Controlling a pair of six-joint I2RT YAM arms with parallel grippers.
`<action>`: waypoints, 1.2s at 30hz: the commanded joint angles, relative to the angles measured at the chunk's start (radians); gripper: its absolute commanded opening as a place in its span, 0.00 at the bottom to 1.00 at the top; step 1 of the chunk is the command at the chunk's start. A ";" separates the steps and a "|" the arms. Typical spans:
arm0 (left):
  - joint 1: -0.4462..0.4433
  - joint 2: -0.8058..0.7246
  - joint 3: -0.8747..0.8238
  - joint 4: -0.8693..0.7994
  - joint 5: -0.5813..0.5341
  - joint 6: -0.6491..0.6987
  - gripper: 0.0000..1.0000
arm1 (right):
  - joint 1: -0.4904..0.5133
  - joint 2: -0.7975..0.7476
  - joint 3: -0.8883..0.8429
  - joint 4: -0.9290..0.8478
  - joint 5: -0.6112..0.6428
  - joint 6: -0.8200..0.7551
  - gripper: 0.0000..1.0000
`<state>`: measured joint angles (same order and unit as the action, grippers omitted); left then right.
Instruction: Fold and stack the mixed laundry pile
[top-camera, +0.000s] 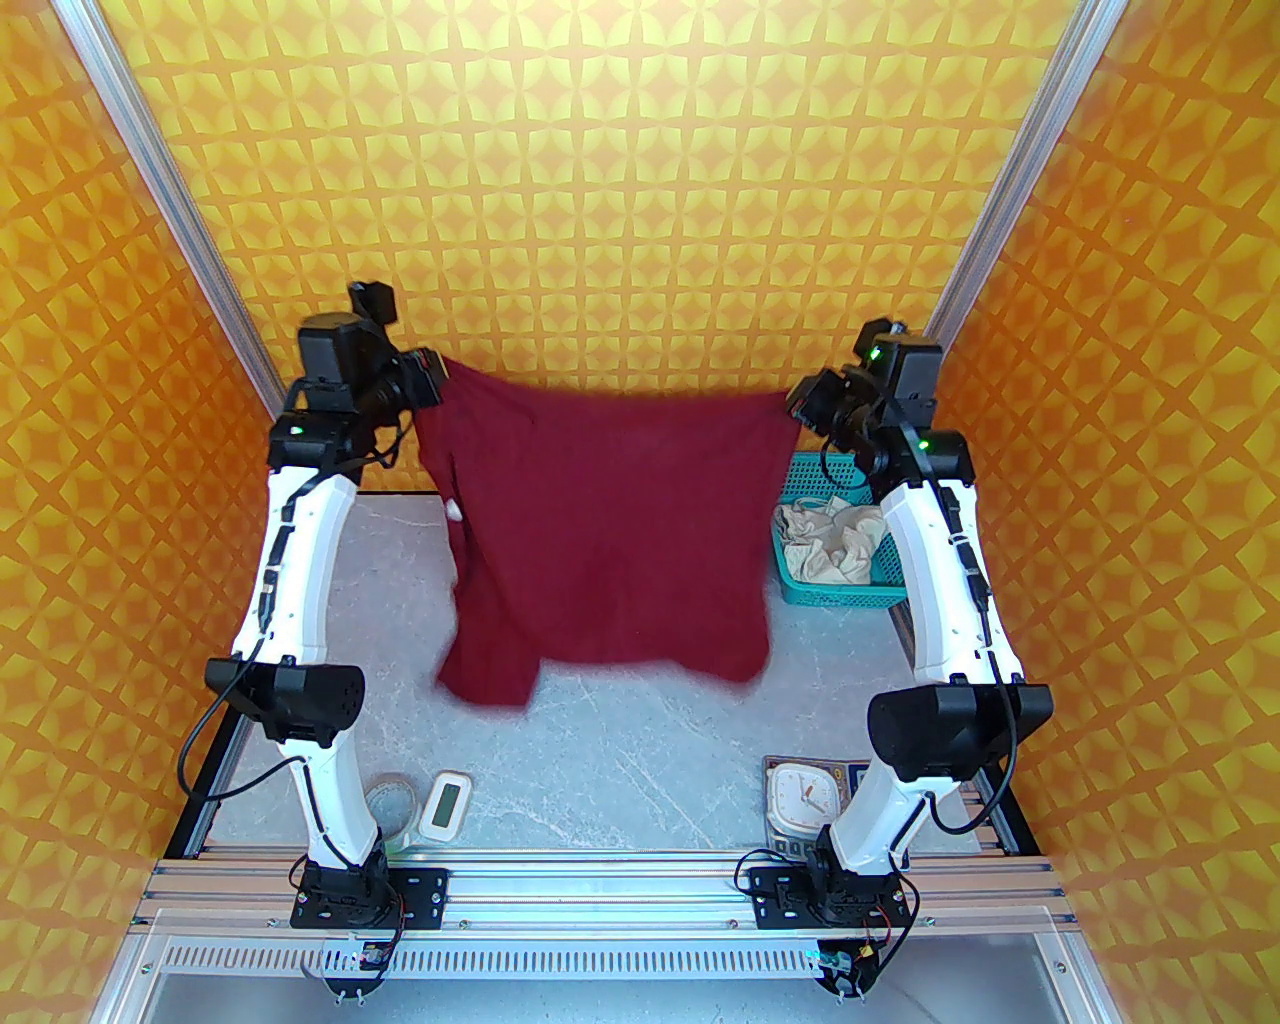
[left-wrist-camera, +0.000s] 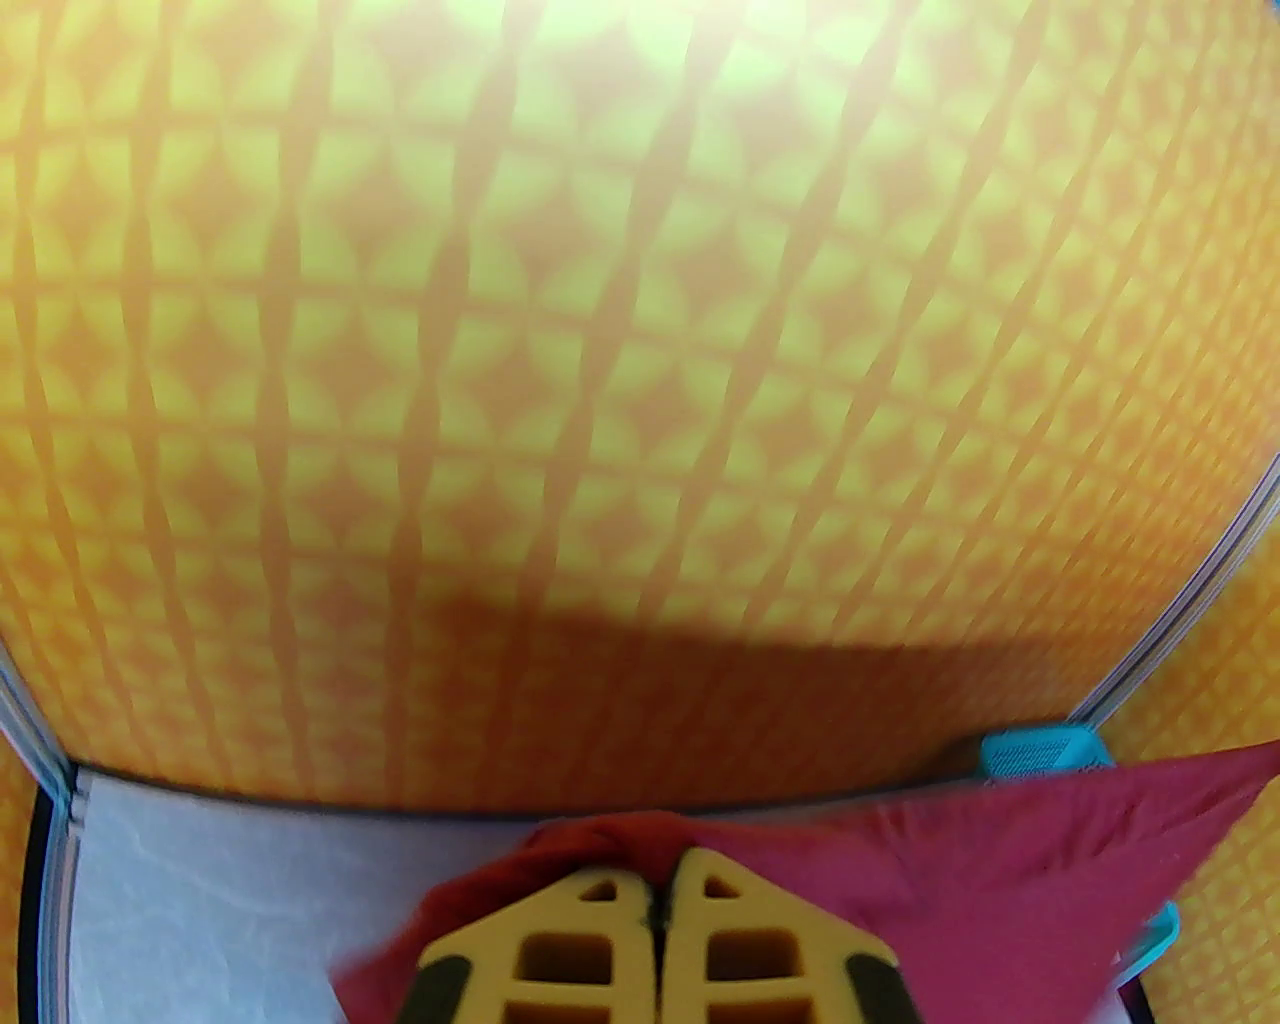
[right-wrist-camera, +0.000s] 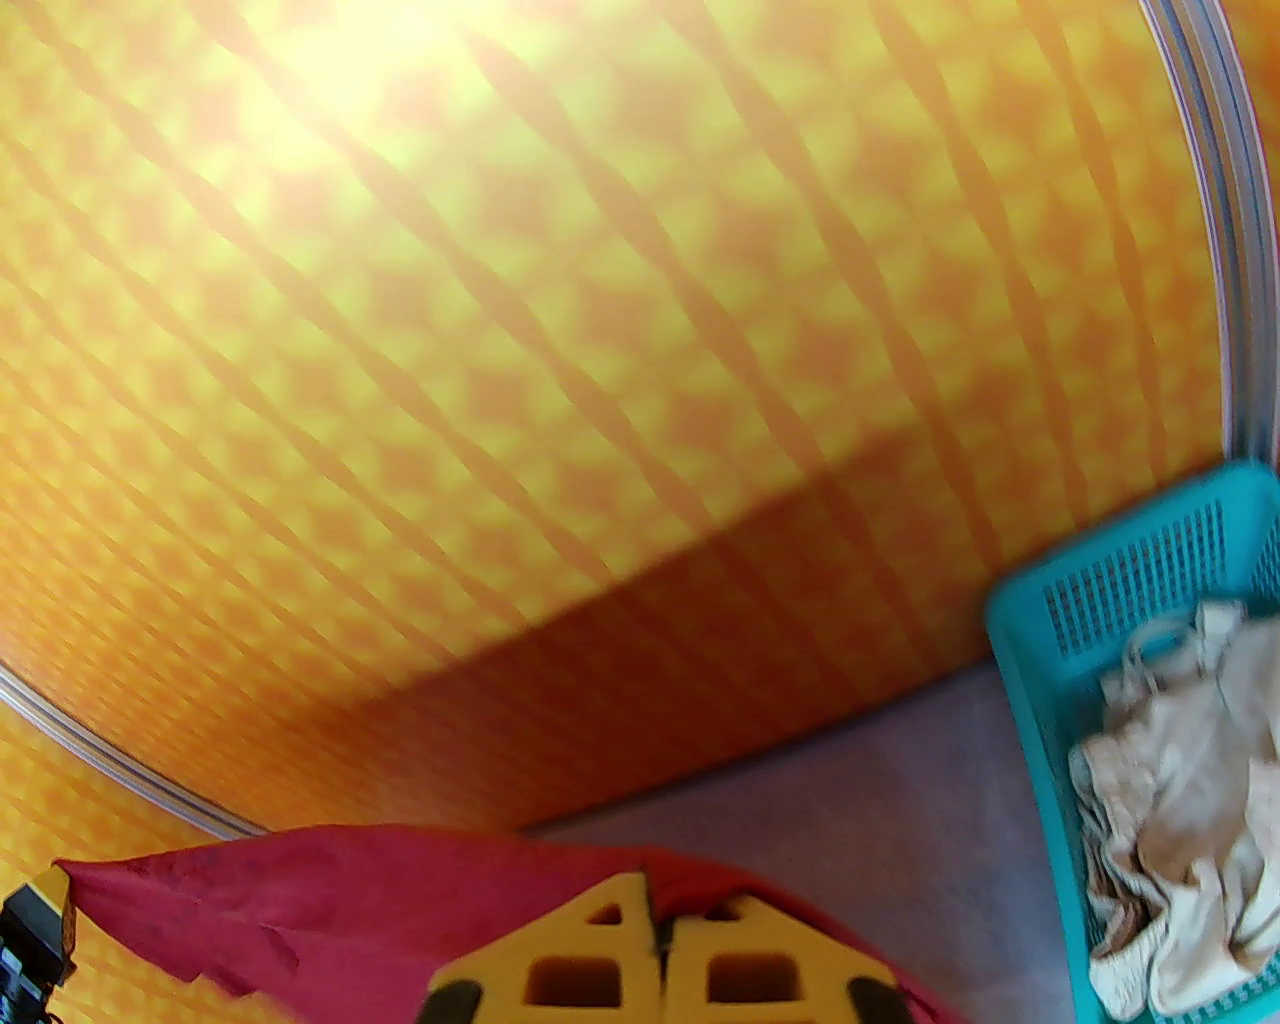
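The dark red shirt (top-camera: 600, 530) hangs spread in the air above the table, stretched between both arms. My left gripper (top-camera: 440, 375) is shut on its upper left corner, and my right gripper (top-camera: 793, 405) is shut on its upper right corner. In the left wrist view the yellow fingers (left-wrist-camera: 610, 930) pinch red shirt (left-wrist-camera: 950, 880) cloth; the right wrist view shows the same, with fingers (right-wrist-camera: 600, 950) pressed together on the shirt (right-wrist-camera: 300, 910). The cream-white shorts (top-camera: 830, 540) lie crumpled in the teal basket (top-camera: 835, 592), shorts (right-wrist-camera: 1180, 800) also at the right wrist view's right side.
The teal mesh basket (right-wrist-camera: 1110, 580) stands at the table's far right, close under my right arm. A small white scale (top-camera: 447, 803) and a round white item (top-camera: 392, 797) lie at the front left. A clock (top-camera: 802, 795) sits at the front right. Orange patterned walls enclose the grey table (top-camera: 640, 740).
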<state>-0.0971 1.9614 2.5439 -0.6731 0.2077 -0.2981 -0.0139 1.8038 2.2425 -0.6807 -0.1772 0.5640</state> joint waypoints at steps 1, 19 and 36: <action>-0.001 -0.158 0.031 0.107 0.063 0.024 0.00 | 0.000 -0.100 0.047 0.066 0.002 -0.007 0.00; -0.039 -0.866 -0.461 0.017 0.122 0.221 0.00 | 0.000 -0.748 -0.358 -0.048 0.132 -0.065 0.00; 0.080 0.088 -0.180 -0.023 0.081 0.086 0.16 | 0.006 0.059 -0.219 0.068 0.056 -0.092 0.00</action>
<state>-0.0620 1.8759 2.3169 -0.6830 0.3096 -0.1749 -0.0132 1.7199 2.0098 -0.6415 -0.1276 0.4915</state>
